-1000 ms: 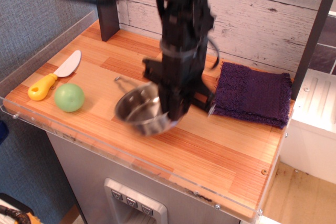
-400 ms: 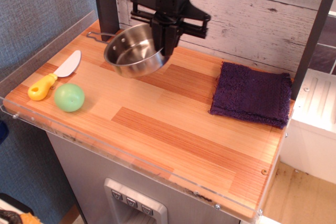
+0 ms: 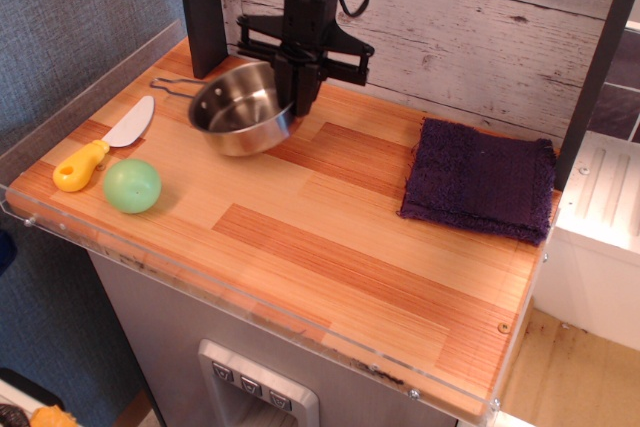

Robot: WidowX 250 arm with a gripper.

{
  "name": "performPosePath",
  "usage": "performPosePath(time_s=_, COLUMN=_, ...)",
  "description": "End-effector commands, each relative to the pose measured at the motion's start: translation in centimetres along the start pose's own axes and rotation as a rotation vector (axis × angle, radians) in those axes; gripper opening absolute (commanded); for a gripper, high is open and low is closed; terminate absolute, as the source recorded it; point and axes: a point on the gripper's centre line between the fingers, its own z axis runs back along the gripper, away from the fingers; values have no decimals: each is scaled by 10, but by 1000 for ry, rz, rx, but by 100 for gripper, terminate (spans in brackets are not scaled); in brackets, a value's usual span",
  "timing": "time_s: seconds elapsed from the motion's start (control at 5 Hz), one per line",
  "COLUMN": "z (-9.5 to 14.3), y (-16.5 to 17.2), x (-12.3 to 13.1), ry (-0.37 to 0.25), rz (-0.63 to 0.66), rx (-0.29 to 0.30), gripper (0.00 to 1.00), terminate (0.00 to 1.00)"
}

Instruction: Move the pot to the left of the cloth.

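The pot (image 3: 235, 112) is a small shiny steel pan with a thin wire handle pointing left. It sits low at the back left of the wooden counter, tilted slightly toward the camera. My gripper (image 3: 296, 97) comes down from above and is shut on the pot's right rim. The cloth (image 3: 480, 179) is a dark purple folded towel lying flat at the right of the counter, well to the right of the pot and apart from it.
A green ball (image 3: 132, 186) and a toy knife with a yellow handle (image 3: 100, 146) lie at the front left. A dark post (image 3: 200, 7) stands behind the pot. A clear rim (image 3: 250, 299) edges the counter. A white plank wall runs along the back.
The gripper carried the pot from the counter's middle up and back to the left, then lowered it toward the back left of the counter. The cloth, ball and knife have not moved.
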Motion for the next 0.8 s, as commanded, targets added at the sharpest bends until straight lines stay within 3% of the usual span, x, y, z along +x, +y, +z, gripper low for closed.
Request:
performPosePath(time_s=0.0, z=-2, y=-6, x=24, ry=-66, rz=-23, rx=-11, gripper=0, terminate=0)
performPosePath(time_s=0.2, z=-5, y=-27, x=32, ry=-95, rz=-42, rx=-36, gripper=0, terminate=0)
performPosePath(time_s=0.4, z=3, y=-37, x=31, ry=-111, rz=-52, rx=-46, gripper=100, terminate=0)
performPosePath(time_s=0.6, z=33, y=-39, x=26, ry=-196, rz=-32, rx=-57, gripper=100, terminate=0)
